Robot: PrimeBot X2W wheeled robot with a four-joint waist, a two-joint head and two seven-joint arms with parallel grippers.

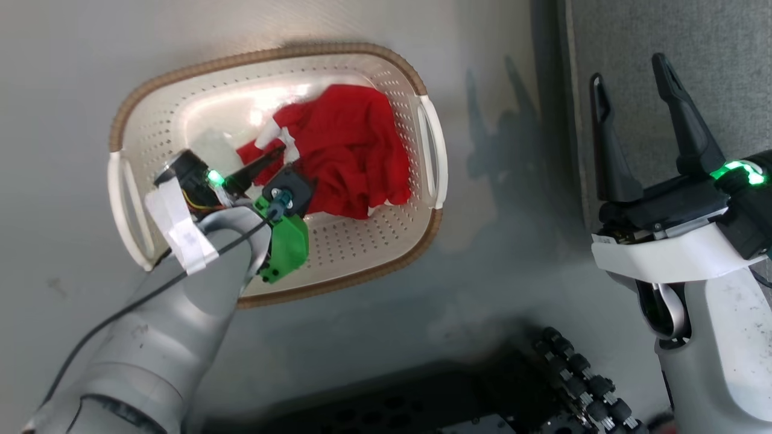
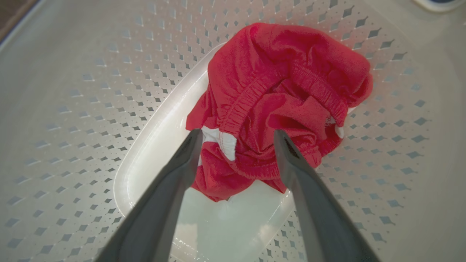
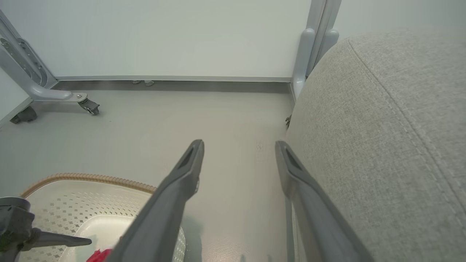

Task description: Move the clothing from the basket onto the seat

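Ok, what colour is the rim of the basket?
Brown, woven-look rim on the cream-white basket; clearest in the head view.

A smooth pale grey floor (image 1: 66, 90) spreads across the head view. It is glossy enough to carry soft dark shadows (image 1: 506, 138), and there is a faint scuff (image 1: 57, 286) near its left edge. In the right wrist view the floor runs back to a plain white wall panel (image 3: 174, 36). A thin pale grey strip (image 3: 174, 78) edges the panel's foot, with a dark gap beneath it. At the left, a curved grey metal leg (image 3: 32, 87) rests on a small dark caster wheel (image 3: 89, 106), and a second caster (image 3: 22, 115) sits nearer the picture's edge. Two rounded pale grey upright posts (image 3: 315, 47) stand at the panel's right end. A small faint mark (image 3: 259, 146) dots the floor below them.
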